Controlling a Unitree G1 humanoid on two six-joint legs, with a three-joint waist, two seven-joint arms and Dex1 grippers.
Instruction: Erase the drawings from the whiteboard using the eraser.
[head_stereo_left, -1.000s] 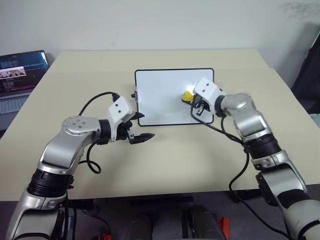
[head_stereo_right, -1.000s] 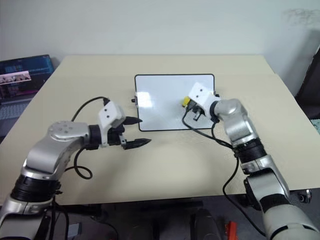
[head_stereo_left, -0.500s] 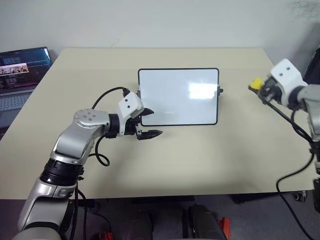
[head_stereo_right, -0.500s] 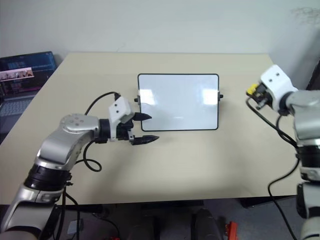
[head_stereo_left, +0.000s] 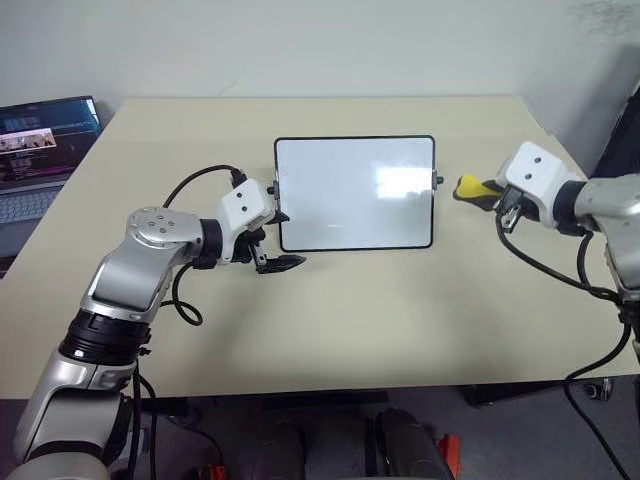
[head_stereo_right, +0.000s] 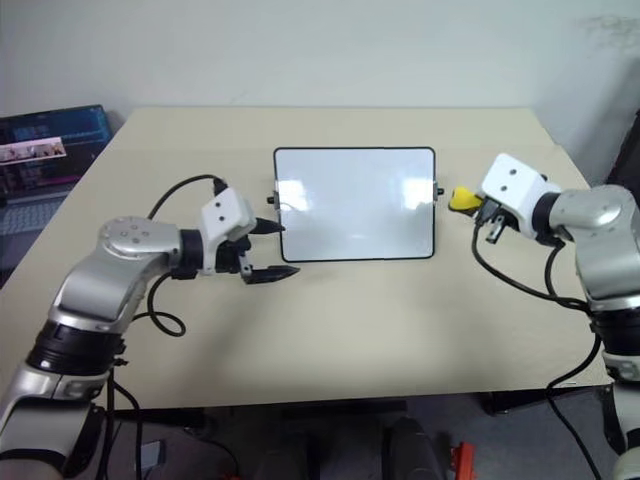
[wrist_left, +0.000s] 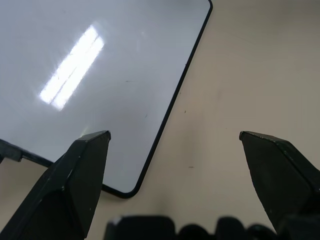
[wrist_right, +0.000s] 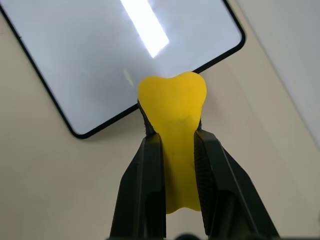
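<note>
While the whiteboard (head_stereo_left: 355, 192) stands on the beige table (head_stereo_left: 400, 320), the right gripper (wrist_right: 174, 150) clamps the eraser (wrist_right: 175, 125) beside it (left gripper (wrist_left: 172, 150) open); a laptop (head_stereo_left: 40, 140) is cut off.

Place: an office or lab room, set up as a test bench.
Table (head_stereo_left: 330, 320): wide, plain beige top, standing near a wall.
Wall (head_stereo_left: 300, 45): bare, pale, without decoration.
Laptop (head_stereo_left: 40, 135): open on a separate surface to the table's left, screen lit.
Whiteboard (head_stereo_left: 355, 192): small, black-framed, standing on the table.
Cables (head_stereo_left: 185, 300): black leads looping off the robot's arms.
Floor: grey, glimpsed under the table's near edge.
</note>
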